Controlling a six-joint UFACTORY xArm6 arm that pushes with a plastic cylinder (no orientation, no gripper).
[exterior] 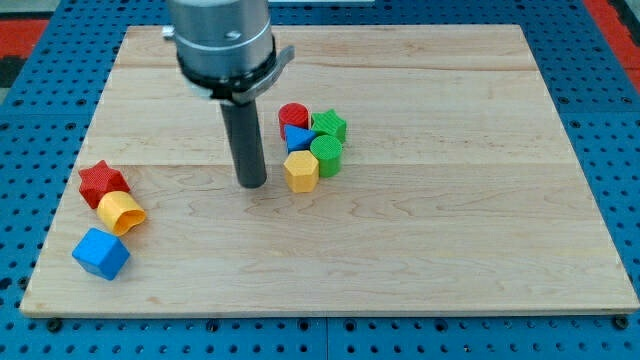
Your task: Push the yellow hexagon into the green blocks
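**Camera view: tip sitting just left of the yellow hexagon, green blocks already at its far side**

The wooden tabletop (480, 250) is filling most of the frame, and wide bare room is lying open toward the view's right and bottom, so no edge is crowding the coming push. The arm is hanging down from the view's top, and its dark rod is ending at my tip (252, 185), which is resting on the wood near the yellow hexagon (301, 171), on its left, with a narrow strip of board showing between them. There are no fingers on this rig, only the plain rod, so nothing is open, closed or holding anything.

The hexagon is lying to the tip's right and a shade higher in the view. It has no long axis worth minding. The green cylinder (326, 154) is sitting up and to its right, apparently touching it, though the seam is too small to be sure; the green star-like block (329, 125) is standing just beyond. A blue triangle (297, 137) and a red cylinder (293, 115) are packing in directly above the hexagon.

I judge a push rightward and slightly upward is what the job is asking, keeping clear of the blue triangle.
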